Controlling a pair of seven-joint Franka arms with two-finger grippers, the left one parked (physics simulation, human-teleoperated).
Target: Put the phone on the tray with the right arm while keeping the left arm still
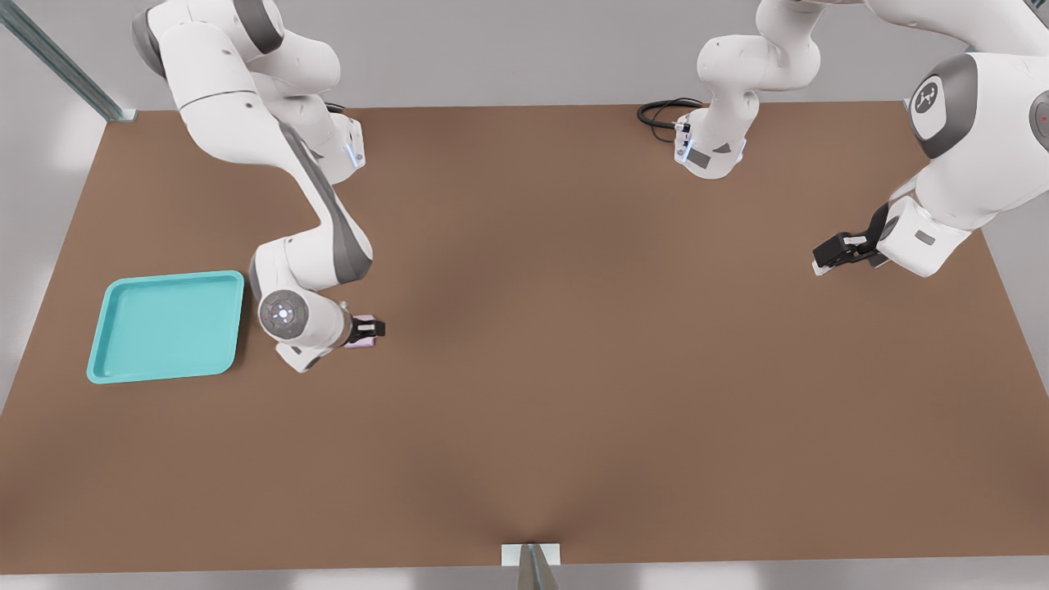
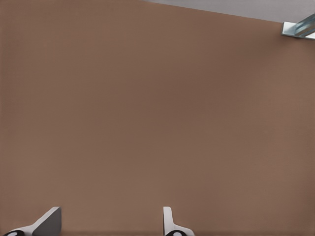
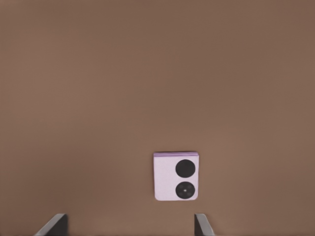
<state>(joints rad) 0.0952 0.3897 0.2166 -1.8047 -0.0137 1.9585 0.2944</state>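
The pale pink-lilac phone (image 3: 177, 176) lies flat on the brown table with its two black lenses facing up. In the front view only a sliver of the phone (image 1: 361, 343) shows under the black gripper (image 1: 370, 329) of the right arm. That gripper (image 3: 129, 230) hovers above it, open, and holds nothing. Its two dark fingertips (image 3: 203, 225) stand wide apart, and the phone sits nearer one of them than the other. The turquoise tray (image 1: 168, 326) rests empty on the table, at the front view's left of the gripper, past the arm's wrist disc (image 1: 283, 311).
The parked arm (image 1: 942, 164) reaches in from the front view's right, its gripper well above the table. A black cable (image 1: 662, 111) lies at the back edge. A metal bracket (image 1: 531, 557) sits at the front edge and a metal rail (image 1: 65, 61) at the back-left corner.
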